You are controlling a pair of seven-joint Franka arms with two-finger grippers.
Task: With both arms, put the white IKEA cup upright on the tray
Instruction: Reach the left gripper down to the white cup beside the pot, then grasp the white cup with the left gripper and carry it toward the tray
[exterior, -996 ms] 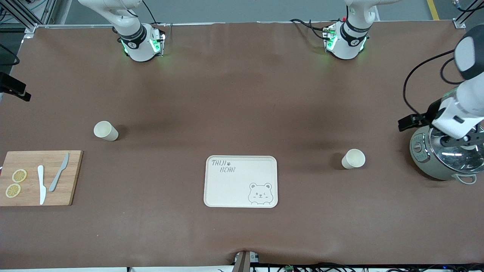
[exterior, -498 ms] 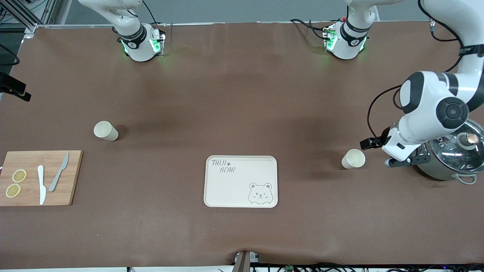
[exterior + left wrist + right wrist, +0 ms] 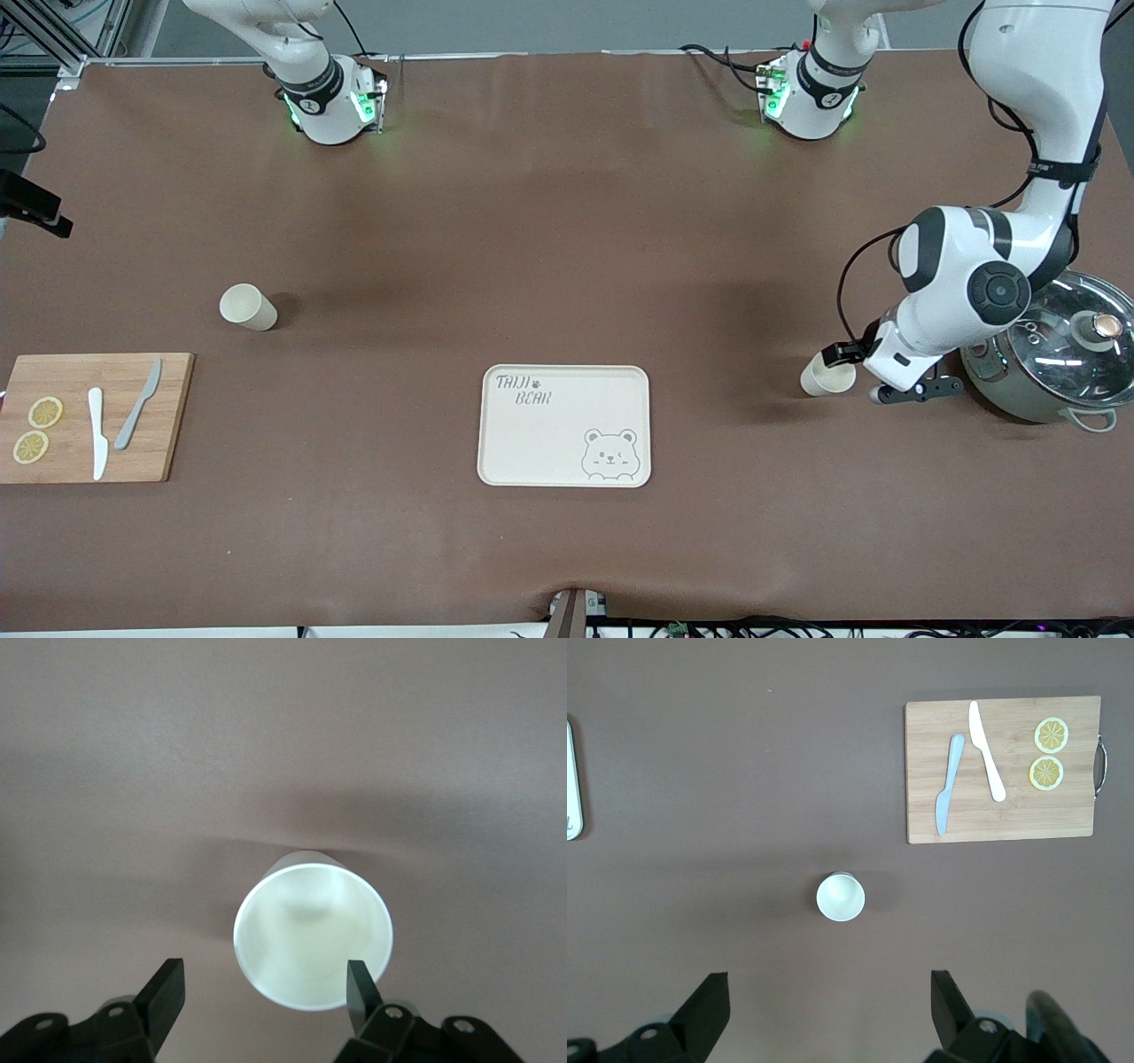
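While the nearer white cup [image 3: 312, 935] is standing mouth-up on the bare table at about three o'clock from the tray [image 3: 564, 425], toward the left arm's end, we are seeing the left gripper [image 3: 263, 985] hanging low over it with its fingers spread and gripping nothing. One finger is sitting just at the rim and the other is standing apart from it. That uneven straddle is worrying us: if the jaws close off-centre, the near finger may shove or tip the cup before the other arrives. The lidded pot [image 3: 1054, 363] is crowding the wrist at four o'clock. The right gripper [image 3: 830, 997], also wide open and empty, is hovering high over a second cup [image 3: 841, 896] at about ten o'clock from the tray. From the front, one left finger is showing at the cup's rim, and the right gripper is showing at the left edge of that view.
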